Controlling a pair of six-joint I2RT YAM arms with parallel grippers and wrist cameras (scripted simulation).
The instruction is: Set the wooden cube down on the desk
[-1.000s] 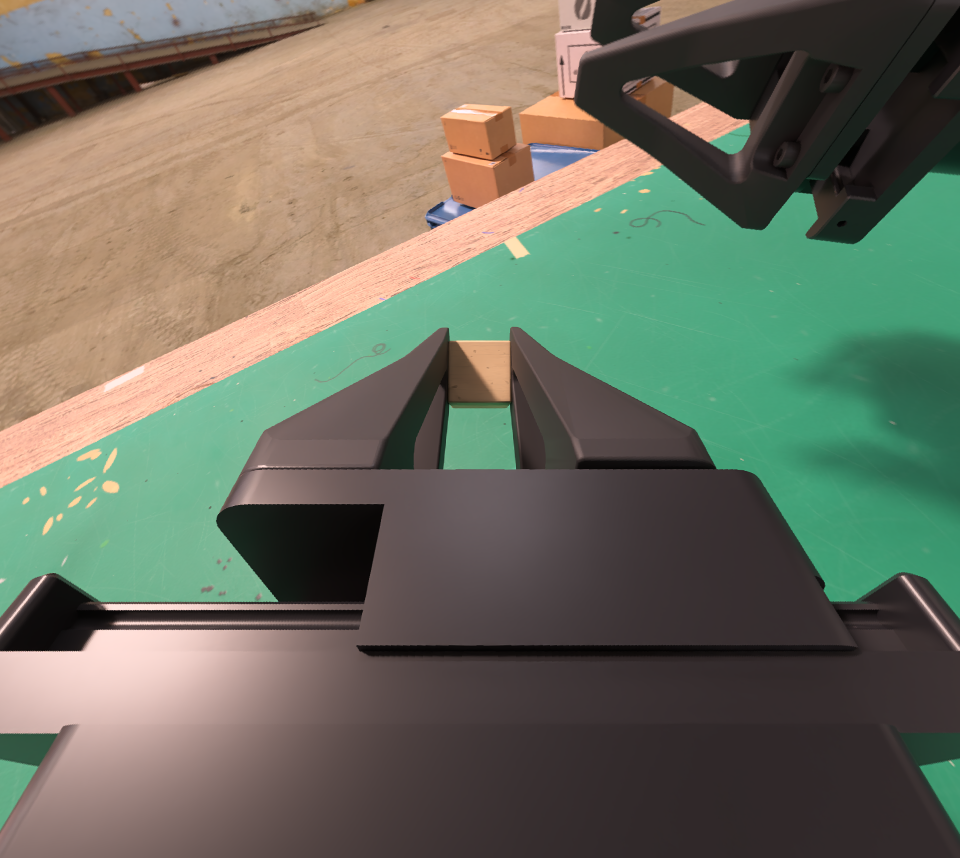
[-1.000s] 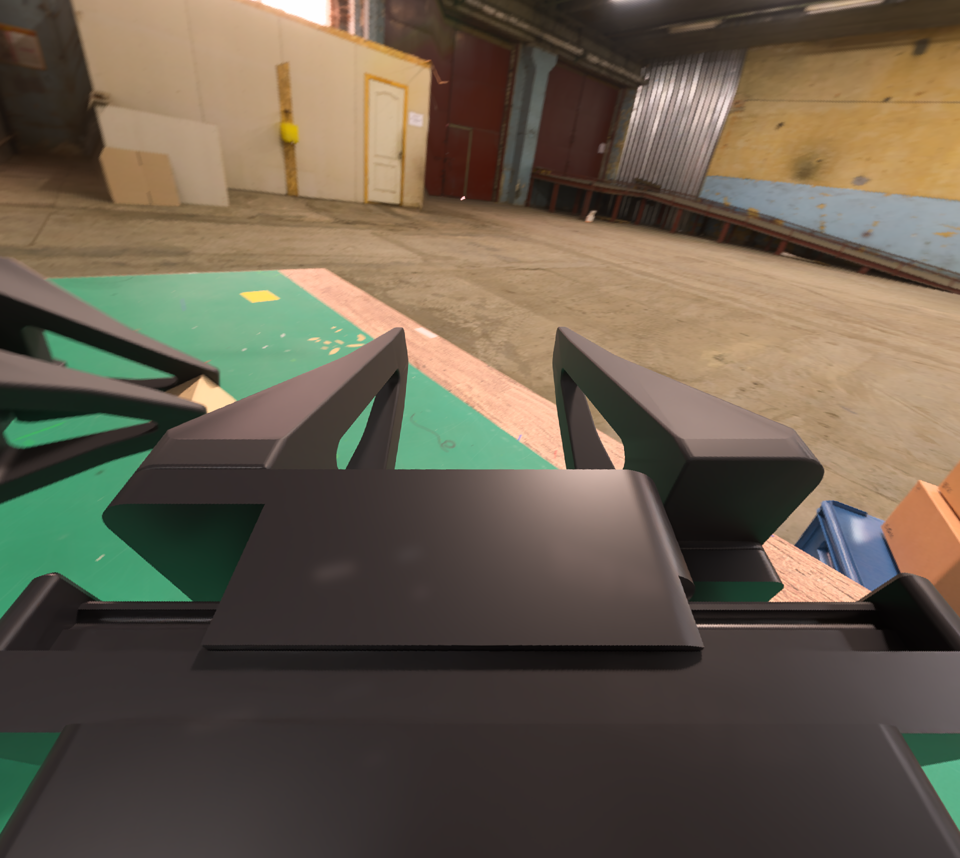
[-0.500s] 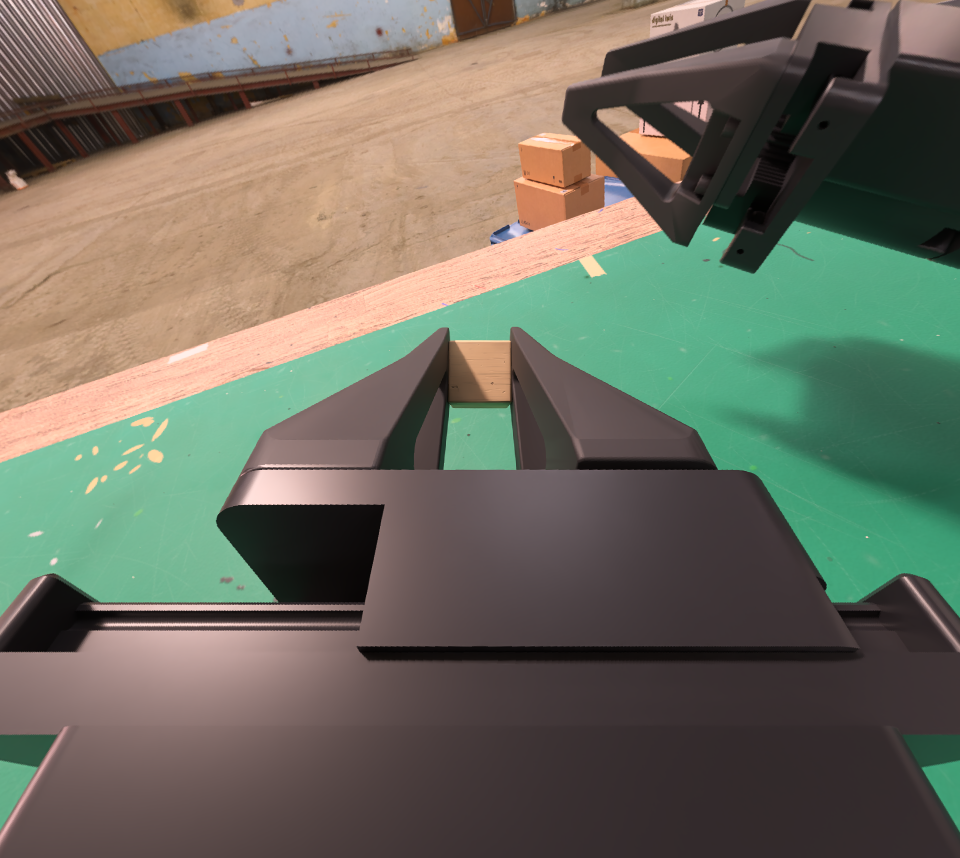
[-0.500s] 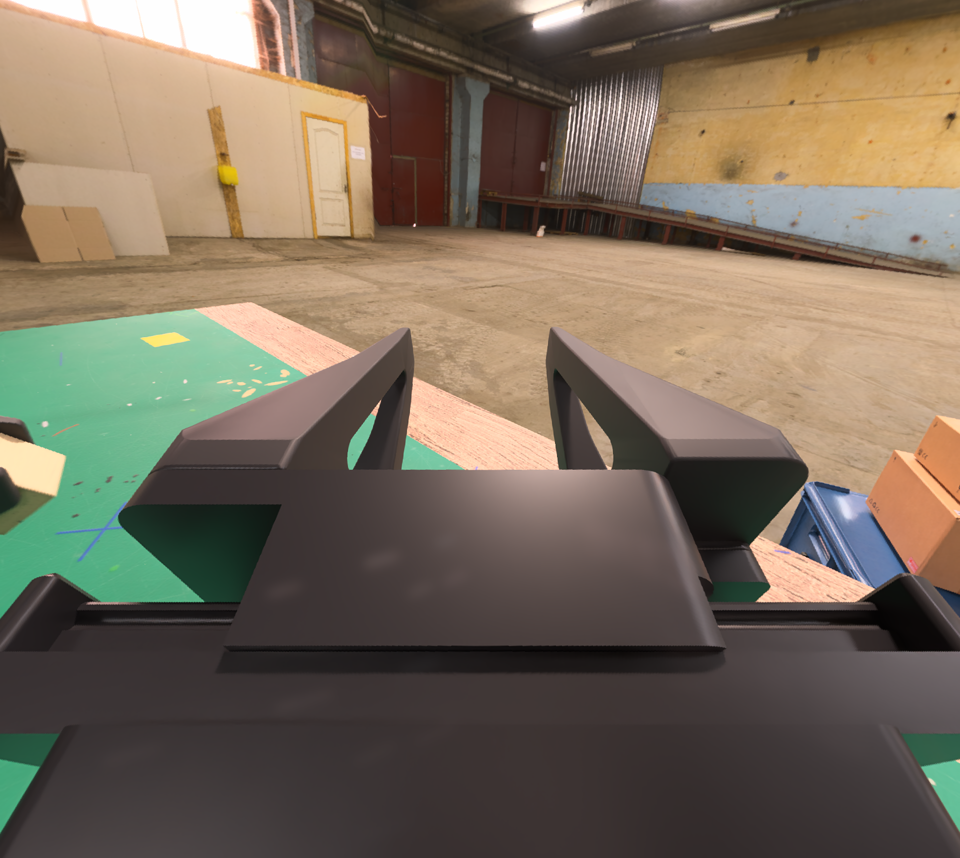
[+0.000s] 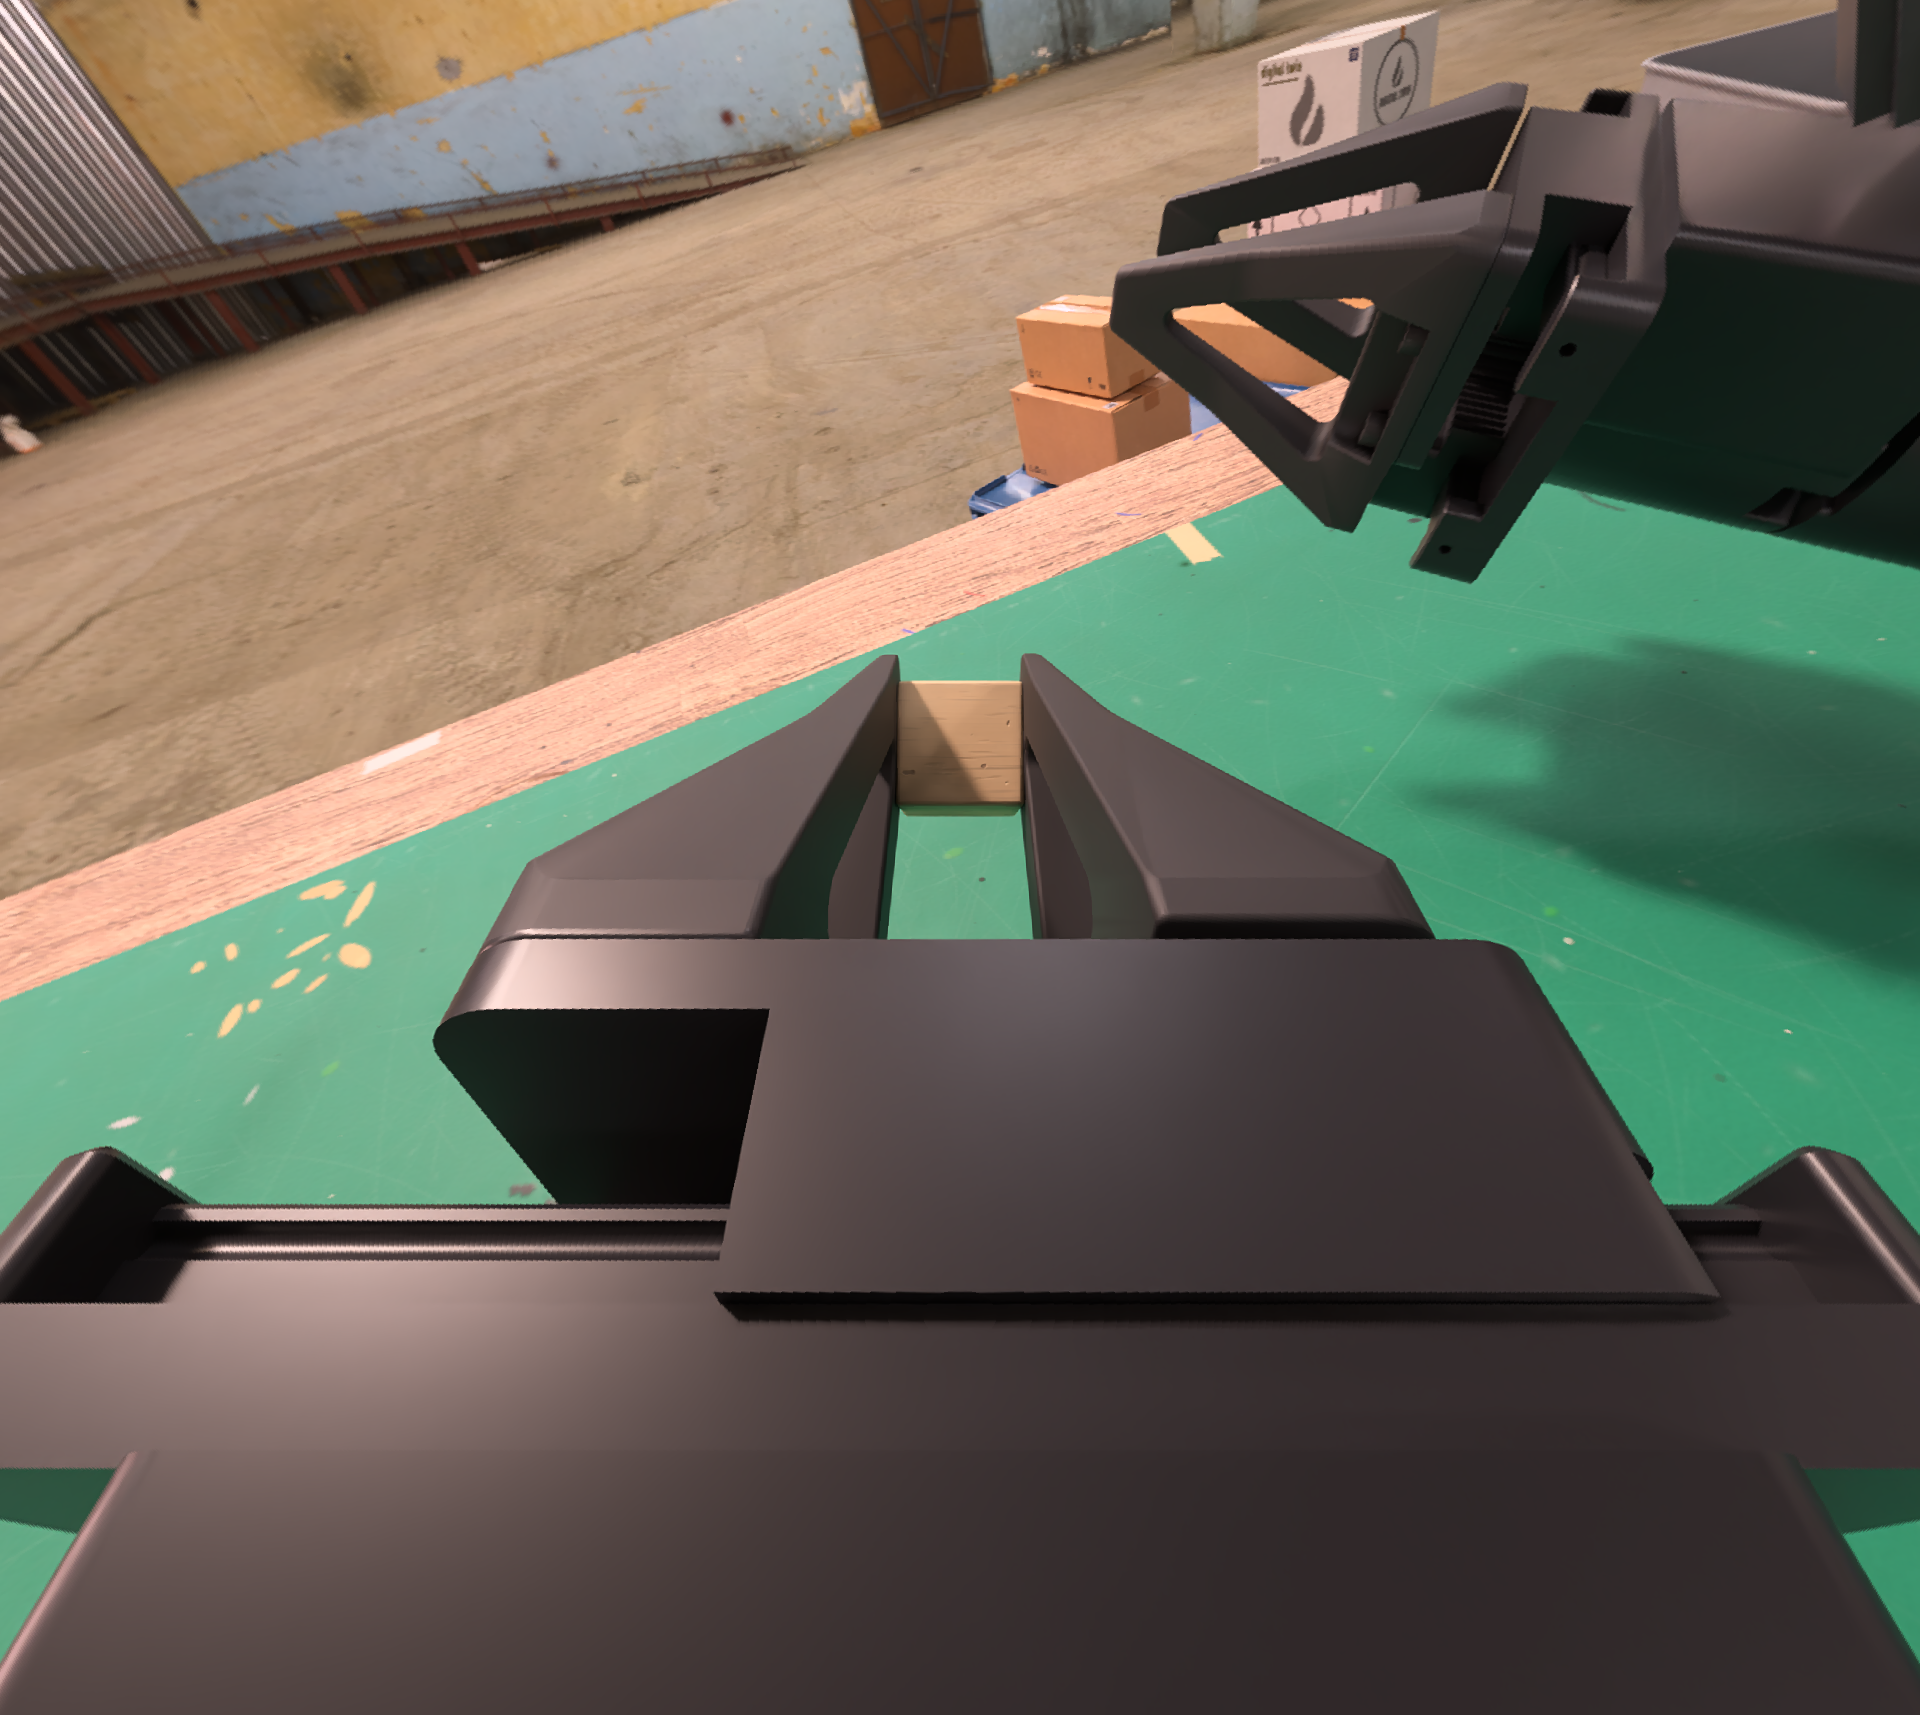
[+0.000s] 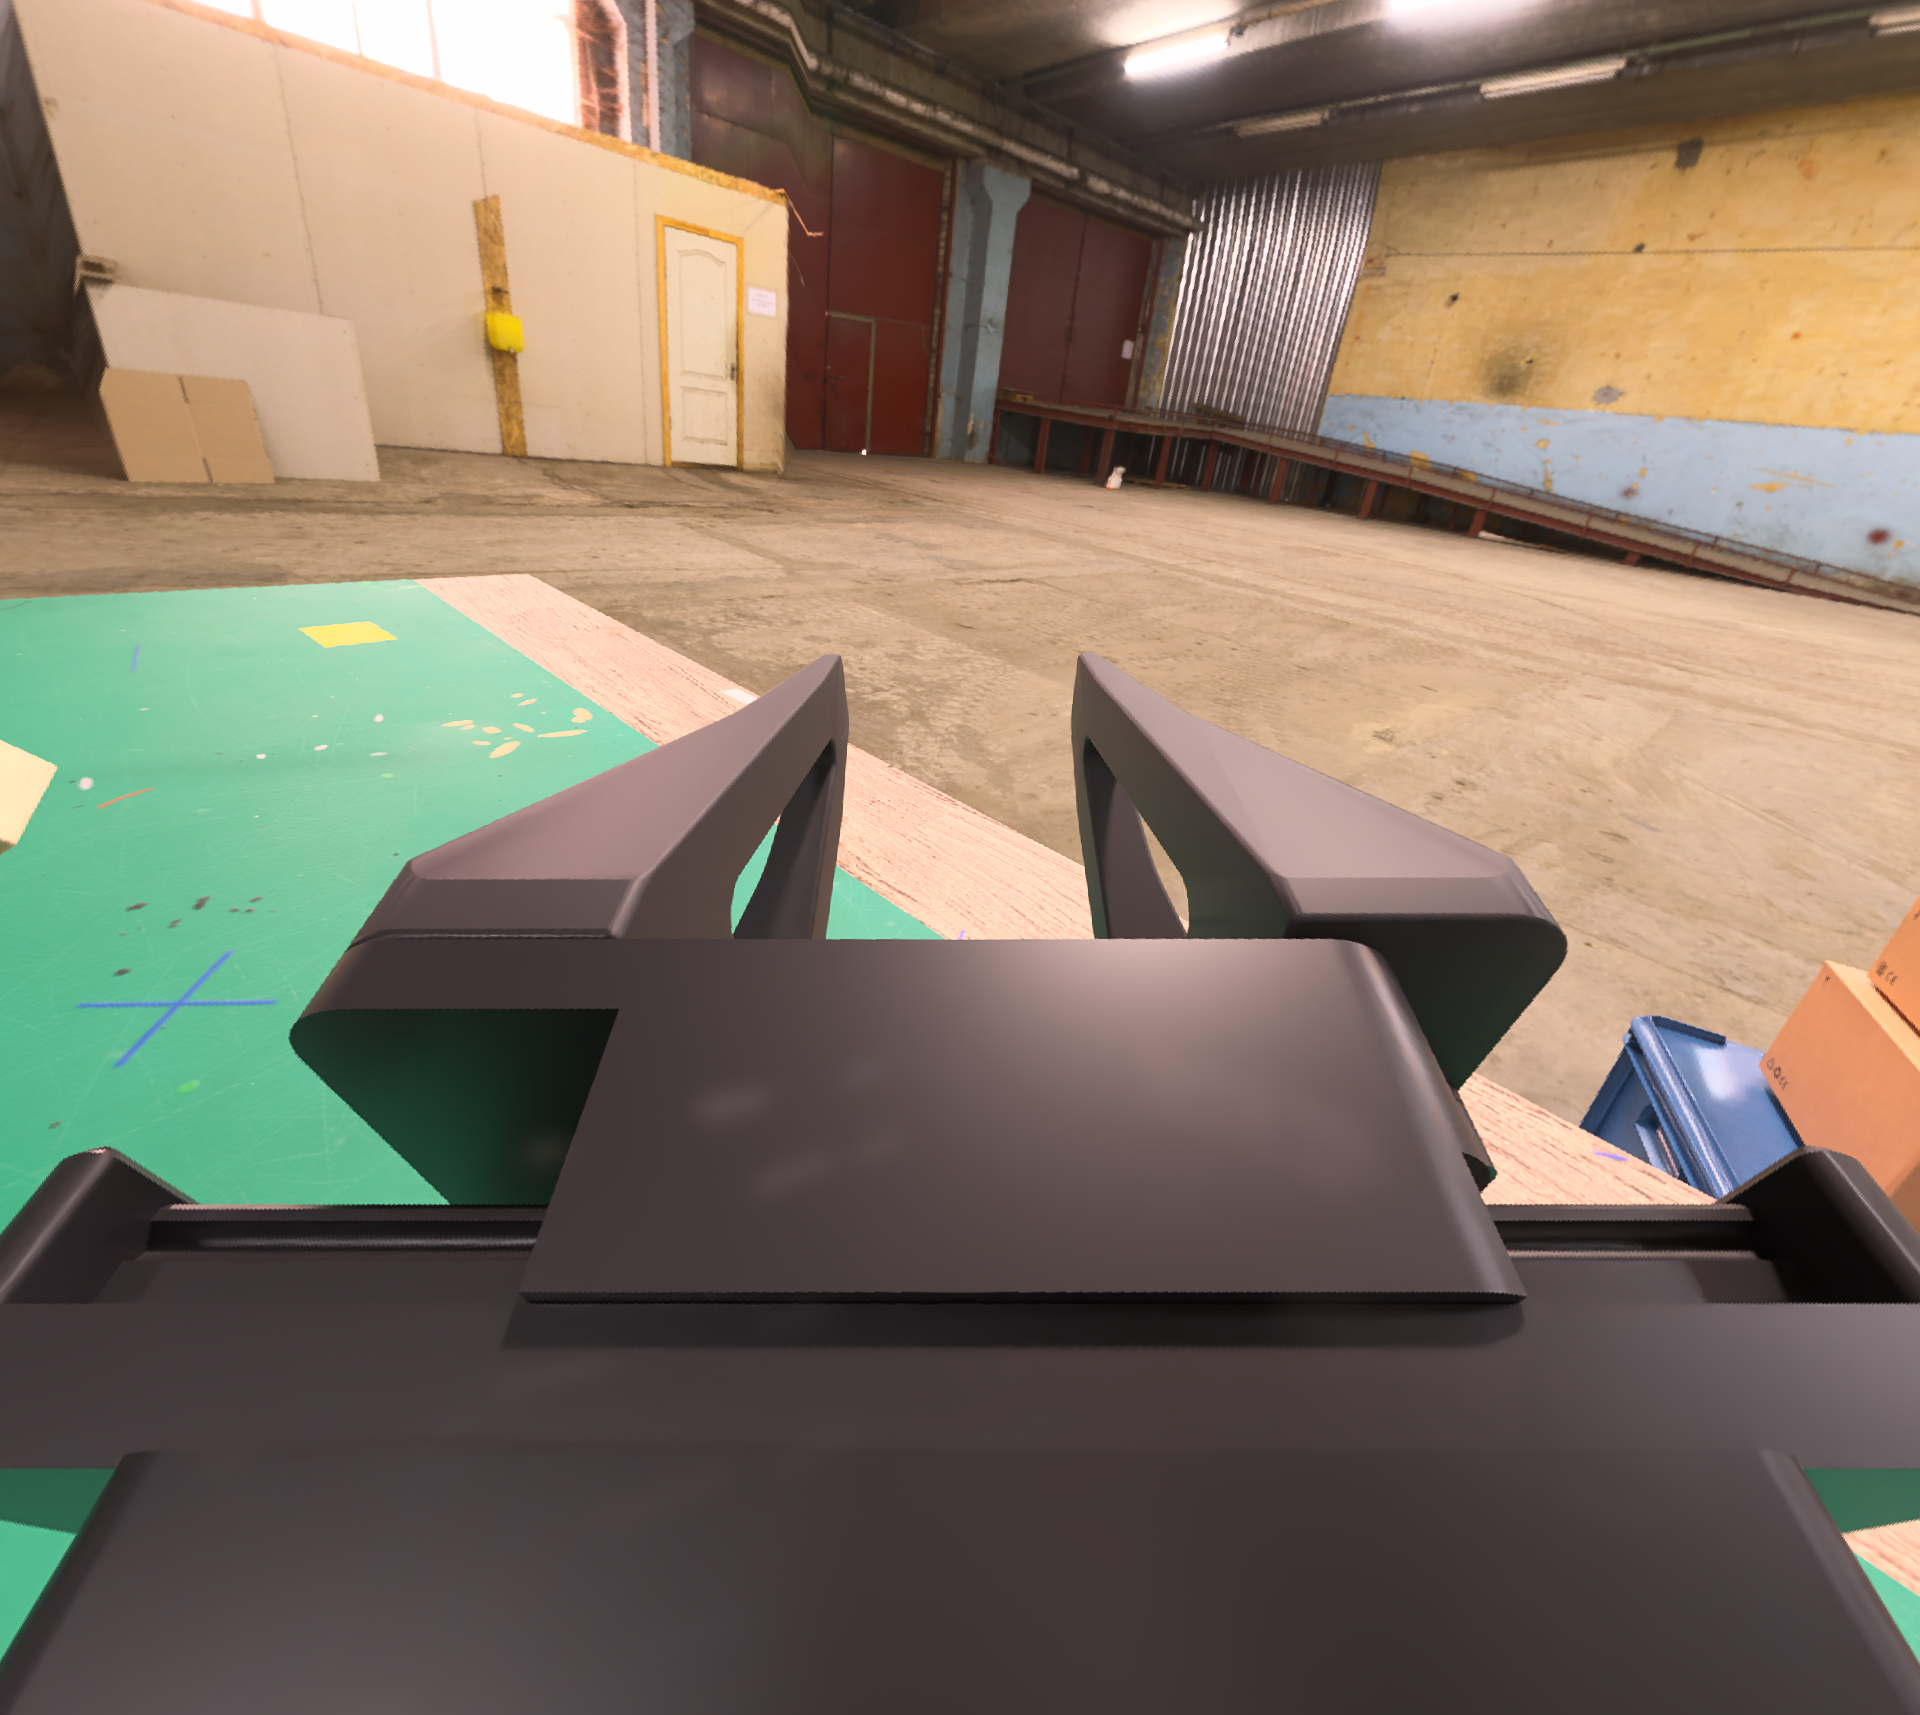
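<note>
Left wrist view puts the wooden cube [image 5: 958, 740] right at my fingertips, pinched between the two fingers of my left hand [image 5: 958, 730], which is closed on it from both sides. Below it lies the green mat of the bench [image 5: 1351, 730], scuffed and flecked with pale paint, with a bare wooden edge strip [image 5: 727, 657] along the far side; whether the cube touches the mat I cannot tell. My right hand [image 6: 958, 699] is parted with nothing between its fingers, hanging above the bench's edge and casting a dark shadow [image 5: 1714, 761] on the mat. Beyond the bench stretch a dusty concrete floor [image 5: 520, 439], stacked cardboard boxes [image 5: 1091, 398], a blue bin [image 6: 1683, 1115] and yellow-and-blue walls [image 5: 520, 3].
</note>
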